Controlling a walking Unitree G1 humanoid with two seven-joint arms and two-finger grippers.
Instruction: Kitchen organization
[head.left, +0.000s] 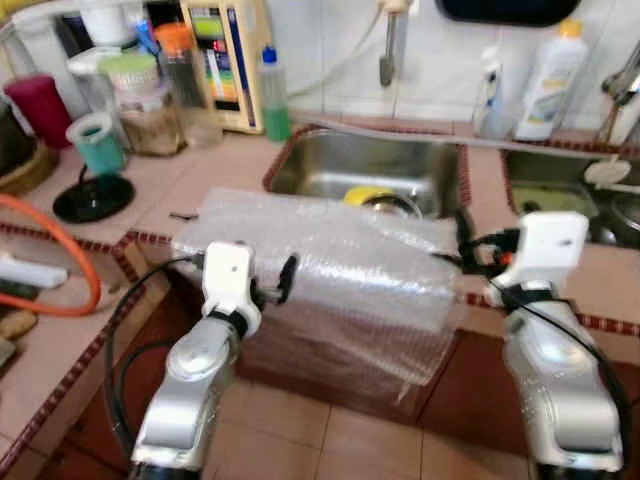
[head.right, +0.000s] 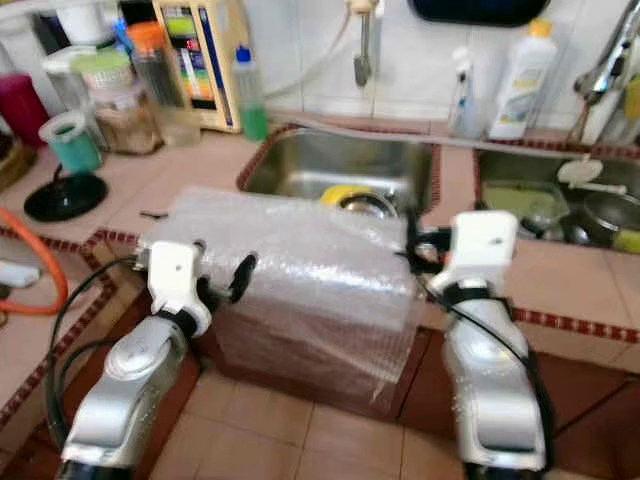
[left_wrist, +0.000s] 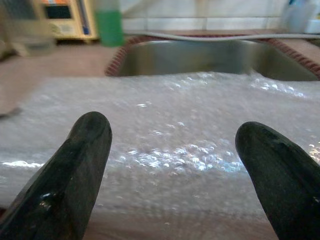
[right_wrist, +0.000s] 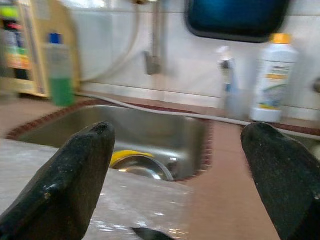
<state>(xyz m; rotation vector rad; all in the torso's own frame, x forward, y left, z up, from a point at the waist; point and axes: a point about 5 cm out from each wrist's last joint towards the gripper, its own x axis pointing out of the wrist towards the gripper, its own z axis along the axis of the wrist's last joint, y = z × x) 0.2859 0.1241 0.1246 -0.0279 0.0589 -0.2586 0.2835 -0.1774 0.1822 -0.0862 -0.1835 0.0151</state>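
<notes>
A sheet of clear bubble wrap (head.left: 340, 270) lies across the tiled counter in front of the steel sink (head.left: 330, 160) and hangs down over the counter's front edge. My left gripper (left_wrist: 172, 125) is open at the sheet's near left side, its fingers (left_wrist: 75, 170) spread just above the wrap with nothing between them. At the sheet's right end my right gripper (right_wrist: 179, 127) is open too, facing the sink and holding nothing. Inside the sink sit a yellow item and a steel bowl (right_wrist: 142, 167).
A green soap bottle (head.left: 274, 95), jars (head.left: 140, 100) and a teal cup (head.left: 98, 145) crowd the back left. An orange hose (head.left: 70, 260) curves over the left counter. A white bottle (head.left: 552, 80) stands by the wall, above a second sink (head.left: 560, 195) holding dishes.
</notes>
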